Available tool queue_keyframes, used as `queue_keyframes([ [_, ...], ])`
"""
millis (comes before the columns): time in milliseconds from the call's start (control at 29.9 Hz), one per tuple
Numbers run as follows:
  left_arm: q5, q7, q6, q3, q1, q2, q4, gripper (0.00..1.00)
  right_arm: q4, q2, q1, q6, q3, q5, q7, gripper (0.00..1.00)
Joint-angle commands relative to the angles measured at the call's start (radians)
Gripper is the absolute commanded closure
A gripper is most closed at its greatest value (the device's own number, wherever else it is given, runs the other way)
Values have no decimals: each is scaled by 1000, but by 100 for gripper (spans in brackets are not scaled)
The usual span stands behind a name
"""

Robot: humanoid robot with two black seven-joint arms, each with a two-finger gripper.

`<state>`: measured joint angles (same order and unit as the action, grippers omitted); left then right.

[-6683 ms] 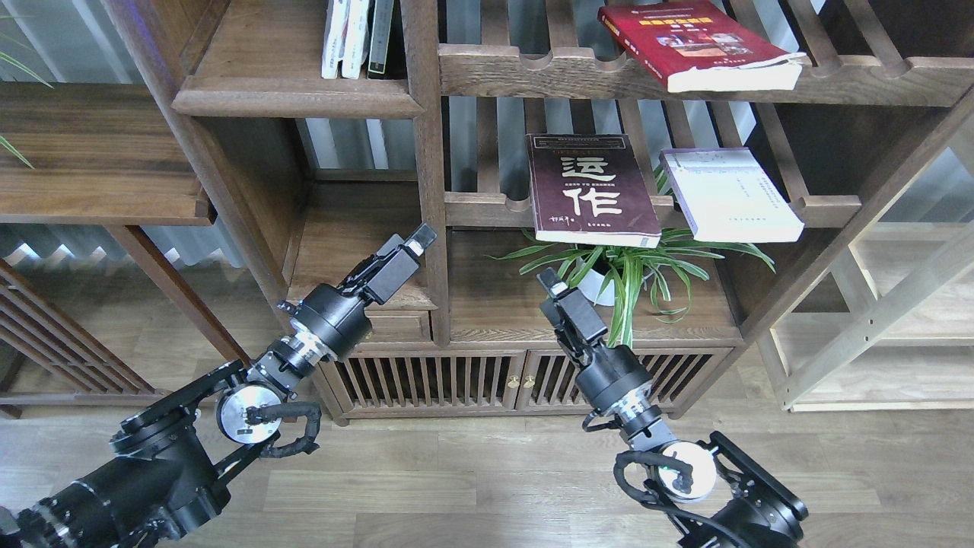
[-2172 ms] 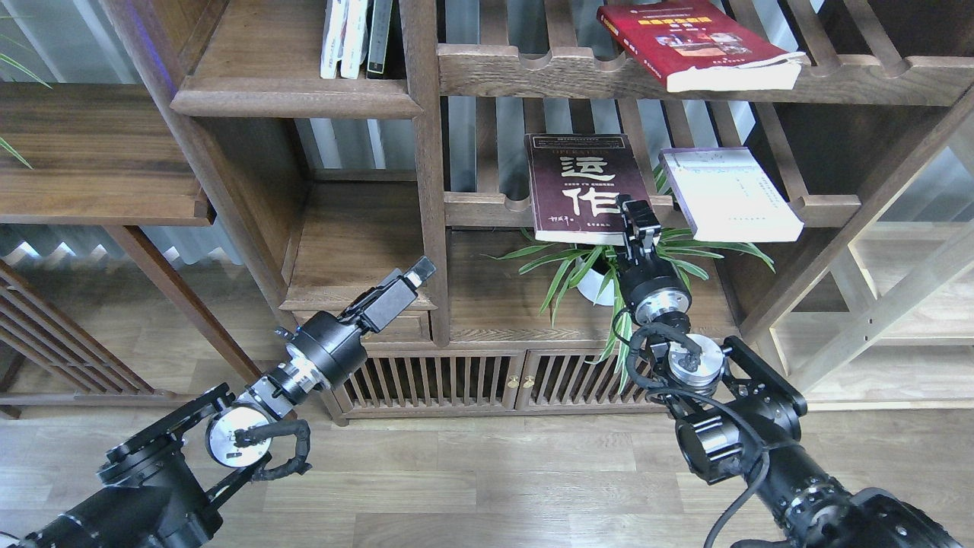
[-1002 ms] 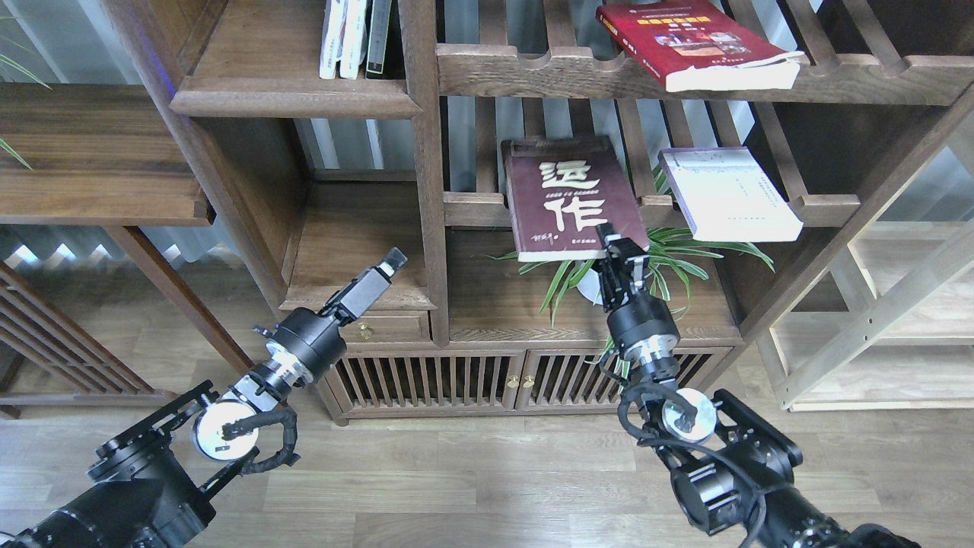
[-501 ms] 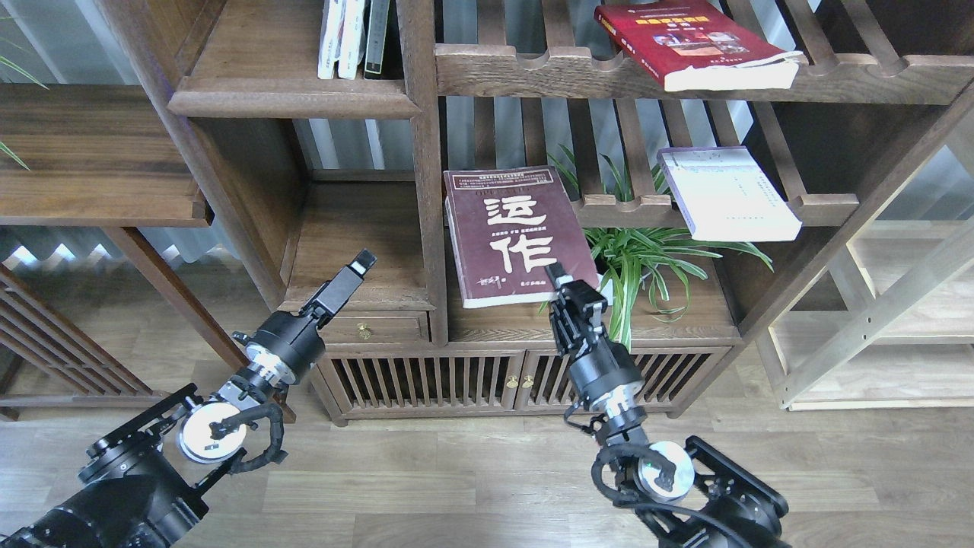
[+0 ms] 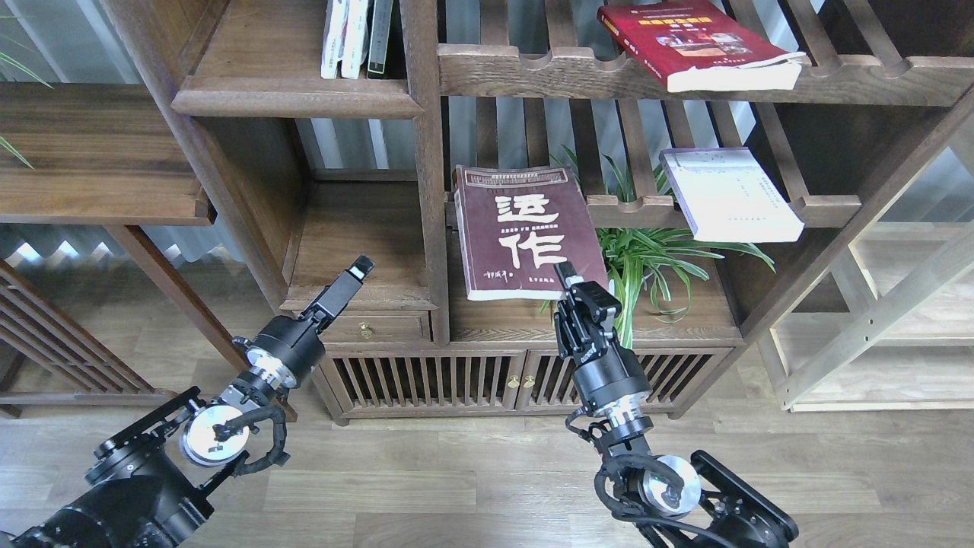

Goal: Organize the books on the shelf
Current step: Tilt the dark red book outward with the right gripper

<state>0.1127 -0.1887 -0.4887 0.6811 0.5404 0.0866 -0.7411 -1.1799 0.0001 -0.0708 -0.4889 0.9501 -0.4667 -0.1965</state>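
The dark maroon book (image 5: pixel 525 232) with big white characters hangs in the air before the lower middle compartment, tilted, its left edge close to the centre post. My right gripper (image 5: pixel 572 280) is shut on its lower right corner. The pale white book (image 5: pixel 729 194) lies flat on the middle slatted rack at right. The thick red book (image 5: pixel 696 42) lies on the upper slatted rack. The solid walnut shelf (image 5: pixel 297 103) is at upper left. My left gripper (image 5: pixel 359 268) points up in front of the small drawer unit, holding nothing; its fingers cannot be told apart.
Thin white and dark-spined books (image 5: pixel 354 38) stand at the shelf's right end against the centre post (image 5: pixel 426 190). A spider plant in a white pot (image 5: pixel 647 259) sits right of the held book. A low cabinet (image 5: pixel 472 377) with slatted doors stands below.
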Motion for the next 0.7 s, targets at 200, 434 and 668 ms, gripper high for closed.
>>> queue_keyframes([
  [200,127,2,0,-17,3,-76,22,1,-98,-64,88,0,-17,-1,2,100],
  [434,136,2,0,-17,26,-80,23,1,-115,-103,123,0,-37,2,3,100],
  [668,139,2,0,-20,33,-87,20,2,-126,-132,129,0,-111,7,3,100],
])
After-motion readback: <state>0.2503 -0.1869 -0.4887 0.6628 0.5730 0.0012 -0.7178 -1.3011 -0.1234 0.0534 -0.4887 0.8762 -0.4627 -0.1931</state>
